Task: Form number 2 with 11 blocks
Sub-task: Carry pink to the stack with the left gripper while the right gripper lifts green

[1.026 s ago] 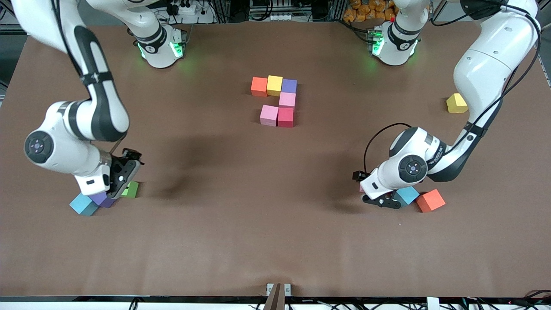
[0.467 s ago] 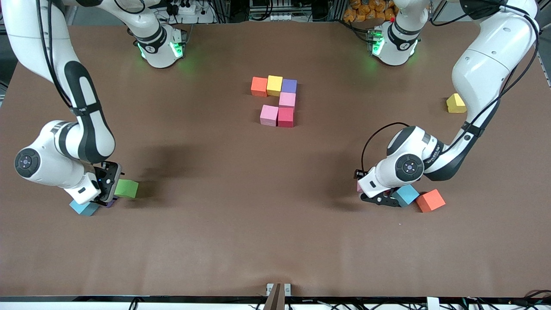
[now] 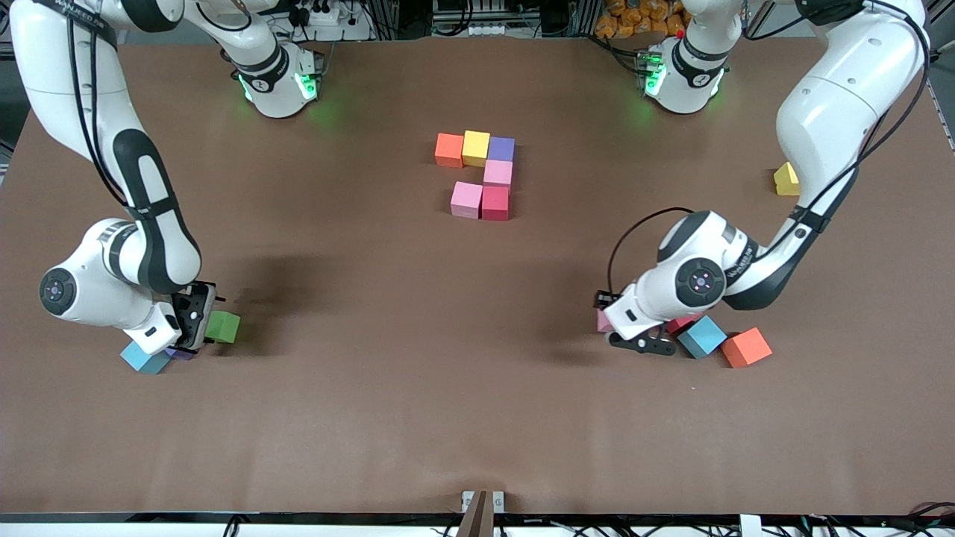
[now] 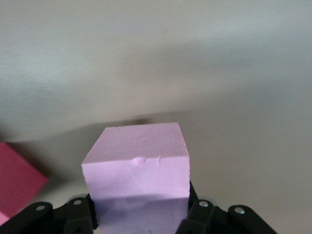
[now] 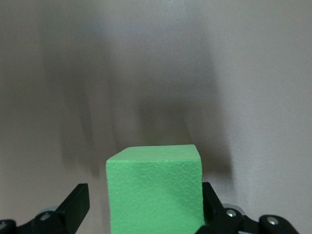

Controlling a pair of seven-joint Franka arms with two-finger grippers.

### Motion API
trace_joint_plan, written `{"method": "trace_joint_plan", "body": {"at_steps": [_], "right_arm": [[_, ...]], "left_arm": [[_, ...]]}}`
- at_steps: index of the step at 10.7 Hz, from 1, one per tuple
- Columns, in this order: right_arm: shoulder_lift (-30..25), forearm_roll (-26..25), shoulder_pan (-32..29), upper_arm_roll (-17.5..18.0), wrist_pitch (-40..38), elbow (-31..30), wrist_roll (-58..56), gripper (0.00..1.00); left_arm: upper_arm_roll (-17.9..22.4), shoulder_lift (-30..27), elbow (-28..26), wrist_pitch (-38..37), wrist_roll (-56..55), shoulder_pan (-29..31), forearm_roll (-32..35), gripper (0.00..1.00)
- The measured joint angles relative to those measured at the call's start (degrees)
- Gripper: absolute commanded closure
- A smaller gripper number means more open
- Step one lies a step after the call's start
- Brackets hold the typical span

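Gripping a pink block (image 4: 136, 170) for the unfinished 2 (image 3: 479, 176) at its 11 o'clock, the left gripper (image 3: 634, 337) works while the right gripper (image 3: 195, 322) straddles a green block (image 5: 155, 192), jaws wide.

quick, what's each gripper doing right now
Left gripper: shut on the pink block, low over the table.
Right gripper: fingers open on either side of the green block, not gripping it.
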Motion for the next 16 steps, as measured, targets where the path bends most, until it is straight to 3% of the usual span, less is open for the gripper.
{"method": "trace_joint_plan", "body": {"at_steps": [1, 2, 3, 4, 7, 12, 16], "right_arm": [[0.2, 0.5, -0.1, 0.0, 0.3, 0.0, -0.6, 0.22], [0.3, 0.7, -0.1, 0.2, 0.5, 0.1, -1.3, 0.54], [0.3, 0.8, -0.1, 0.4, 0.6, 0.4, -2.0, 0.70], [0.3, 0.9, 0.0, 0.7, 0.7, 0.9, -2.4, 0.79], [0.2, 1.1, 0.7, 1.8, 0.2, 3.2, -2.8, 0.90], [-0.2, 1.4, 2.2, 2.4, -11.8, 11.9, -0.2, 0.93], [-0.2, 1.4, 2.7, 2.5, -14.3, 13.7, 2.9, 0.94]], "left_arm": [[-0.8, -0.1, 0.9, 0.0, -7.0, -2.6, -0.1, 0.83], [-0.9, -0.2, 1.7, 0.0, -15.3, -6.2, -0.2, 0.83], [-1.0, -0.2, 2.2, 0.0, -23.4, -9.7, -0.5, 0.83], [-1.1, -0.2, 2.6, 0.0, -30.6, -12.9, -1.3, 0.83], [-1.6, -0.3, 4.5, 0.0, -47.3, -18.7, -3.8, 0.83], [-3.4, -0.3, 7.0, 0.9, -78.0, -28.5, -5.5, 0.83], [-2.3, -0.1, 6.8, 6.3, -99.0, -33.5, -5.6, 0.83]]}}
